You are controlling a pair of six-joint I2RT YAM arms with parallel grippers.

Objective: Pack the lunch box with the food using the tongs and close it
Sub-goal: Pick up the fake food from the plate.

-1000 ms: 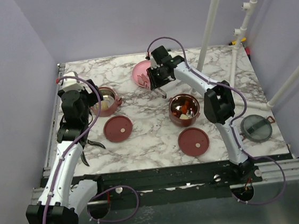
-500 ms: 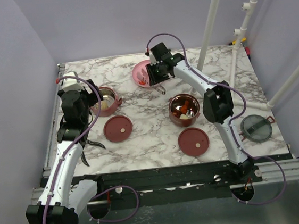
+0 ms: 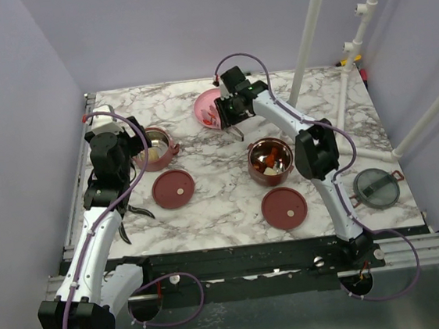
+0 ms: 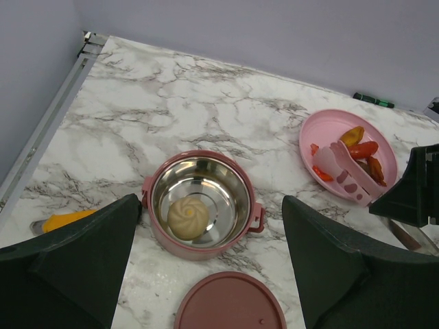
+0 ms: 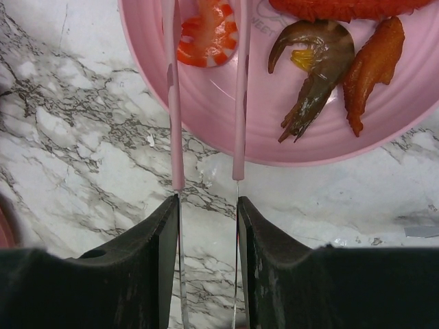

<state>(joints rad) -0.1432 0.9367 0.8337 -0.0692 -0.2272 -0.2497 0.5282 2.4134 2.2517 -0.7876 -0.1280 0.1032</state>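
Observation:
The lunch box stands apart as two dusty-red tiers. The left tier [image 3: 156, 147] [image 4: 200, 204] holds a cream ball [image 4: 188, 217]. The right tier [image 3: 270, 161] holds red and dark food. Two maroon disc lids [image 3: 173, 188] [image 3: 284, 207] lie in front, and the clear grey top lid [image 3: 377, 188] lies far right. My right gripper [image 3: 228, 116] [image 5: 208, 205] is shut on the pink tongs [image 5: 175, 103]. Their arms straddle an orange-white piece [image 5: 206, 33] on the pink plate [image 5: 274, 133] [image 3: 207, 103]. A dark piece [image 5: 310, 75] and an orange piece [image 5: 374, 68] lie beside it. My left gripper [image 4: 209, 205] hangs open above the left tier.
Black-handled pliers [image 3: 136, 212] lie near the table's left edge, by my left arm. White pipes [image 3: 311, 25] rise at the back right. An orange object [image 4: 65, 221] lies left of the left tier. The table's back edge meets the lilac wall.
My right gripper has moved a little left and back, carrying the tongs' tips over the pink plate. The left arm has stayed still.

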